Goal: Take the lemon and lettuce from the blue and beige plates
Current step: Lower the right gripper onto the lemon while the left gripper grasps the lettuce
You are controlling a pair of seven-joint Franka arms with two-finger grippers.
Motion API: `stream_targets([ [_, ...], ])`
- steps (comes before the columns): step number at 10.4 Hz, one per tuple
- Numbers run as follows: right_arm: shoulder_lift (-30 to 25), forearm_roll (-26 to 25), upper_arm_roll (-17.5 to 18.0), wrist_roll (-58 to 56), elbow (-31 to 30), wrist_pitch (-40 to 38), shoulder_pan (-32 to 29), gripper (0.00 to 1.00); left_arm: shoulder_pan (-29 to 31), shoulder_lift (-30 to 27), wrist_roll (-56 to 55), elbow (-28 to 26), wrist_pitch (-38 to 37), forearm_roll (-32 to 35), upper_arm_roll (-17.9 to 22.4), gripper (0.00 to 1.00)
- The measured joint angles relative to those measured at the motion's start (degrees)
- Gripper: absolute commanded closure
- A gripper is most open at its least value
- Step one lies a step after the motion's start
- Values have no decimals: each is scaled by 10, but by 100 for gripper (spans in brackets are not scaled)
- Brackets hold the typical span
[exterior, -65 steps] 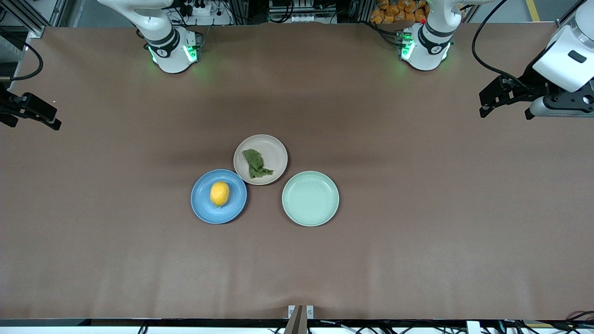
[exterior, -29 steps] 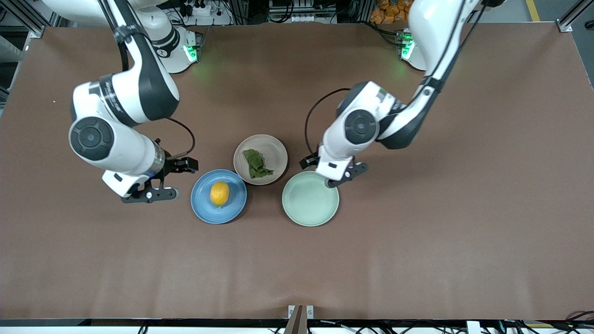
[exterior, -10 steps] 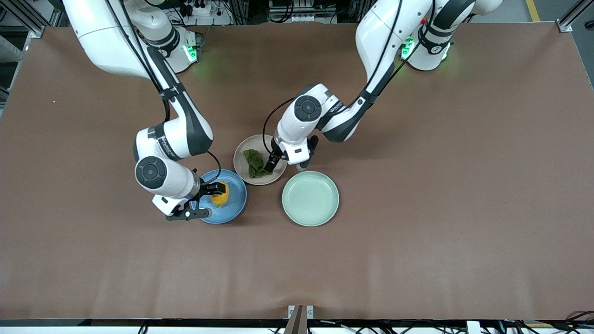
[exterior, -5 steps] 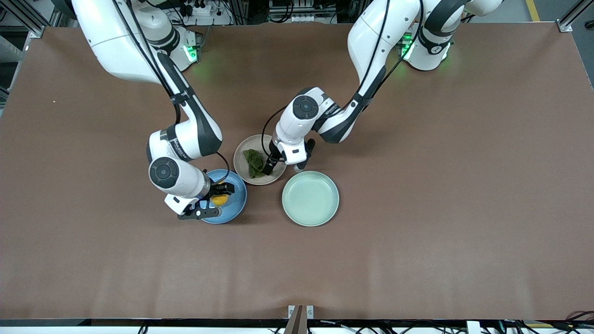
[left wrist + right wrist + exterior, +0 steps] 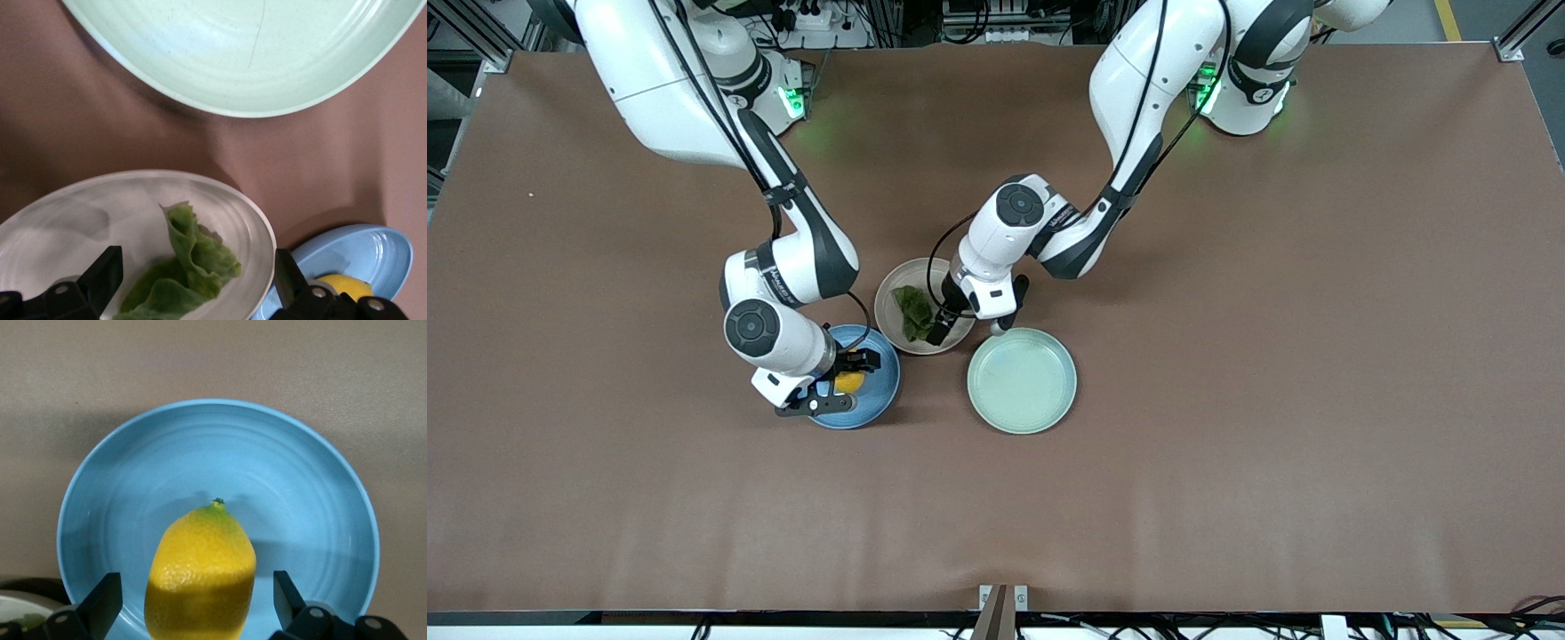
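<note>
Brown table covering (image 5: 1227, 427) fills the front view, with wide bare stretches along the lower part of the frame and at both ends. Three plates cluster at centre: the blue plate (image 5: 876, 396) low, the beige plate (image 5: 898, 286) above it with rims nearly touching, the green plate (image 5: 1021, 380) beside them. The right gripper (image 5: 838, 384) sits down over the lemon (image 5: 850, 383) on the blue plate; the left gripper (image 5: 941, 322) is at the lettuce (image 5: 912, 309) on the beige plate.

In the left wrist view, the fingers (image 5: 100, 275) stand spread either side of the lettuce (image 5: 193, 260), not closed. The green plate's rim (image 5: 200, 107) crosses the top of the frame.

In the right wrist view, the fingers (image 5: 100, 600) flank the lemon (image 5: 200, 577) with gaps either side, spread wide, blue rim (image 5: 87, 480) clear across the top and down both sides.
</note>
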Motion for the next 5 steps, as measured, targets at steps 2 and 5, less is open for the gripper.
stream_targets([
  [2, 2, 0, 0, 0, 0, 0, 1, 41, -24, 15, 0, 3, 26, 0, 22, 0],
  [5, 4, 0, 0, 0, 0, 1, 2, 69, -32, 23, 0, 12, 32, 0, 26, 0],
])
